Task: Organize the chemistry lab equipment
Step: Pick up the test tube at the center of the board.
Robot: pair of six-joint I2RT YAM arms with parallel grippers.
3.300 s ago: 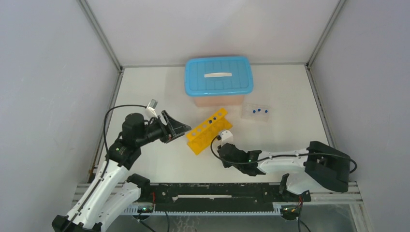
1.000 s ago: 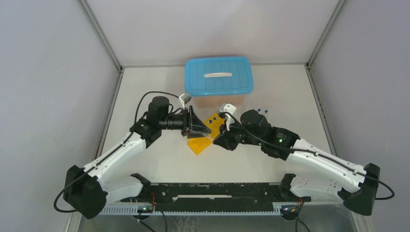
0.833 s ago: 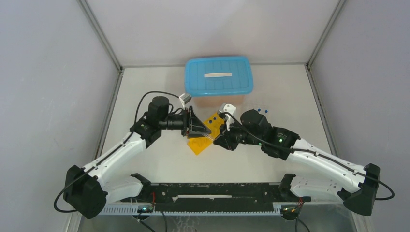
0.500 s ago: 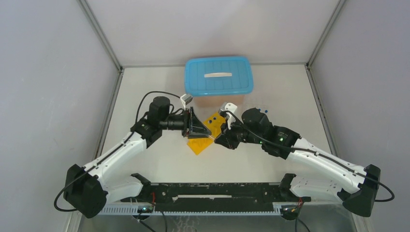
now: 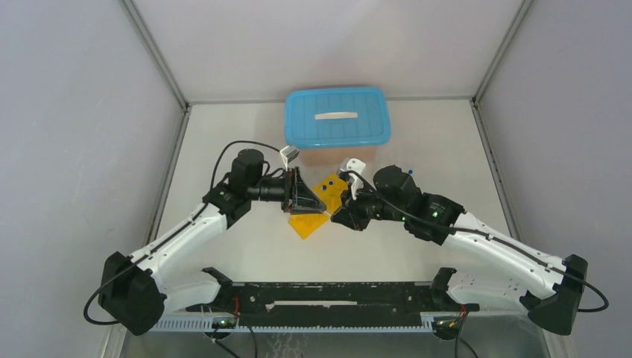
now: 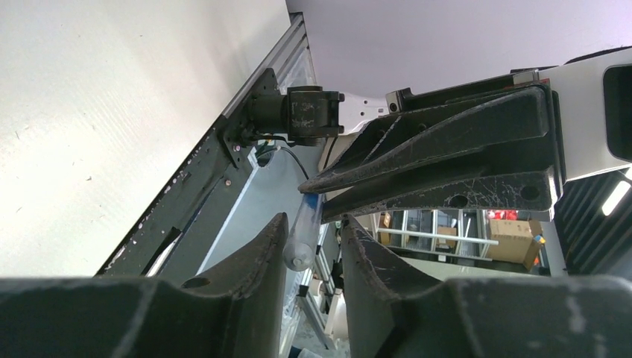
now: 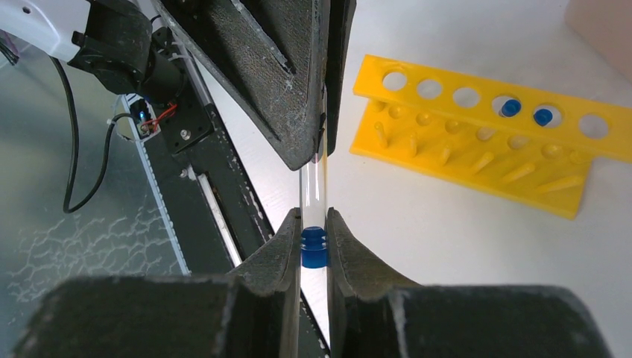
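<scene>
Right gripper (image 7: 313, 224) jaws pinch the blue cap (image 7: 314, 247) of a smooth, clear cylindrical tube (image 7: 313, 190), centre frame, above the matte white table (image 7: 447, 246). Left gripper (image 6: 313, 227) has scuffed black fingers (image 6: 261, 261) standing close around the tube's rounded end; cannot tell if they press it. Yellow plastic rack (image 7: 477, 142) with round holes and pegs sits upper right, two blue-capped tubes (image 7: 510, 107) seated in it.

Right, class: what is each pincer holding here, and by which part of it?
The right pincer grips a clear tube by its blue-capped end. The left pincer brackets the tube's rounded clear end, but whether it grips yet cannot be told.
</scene>
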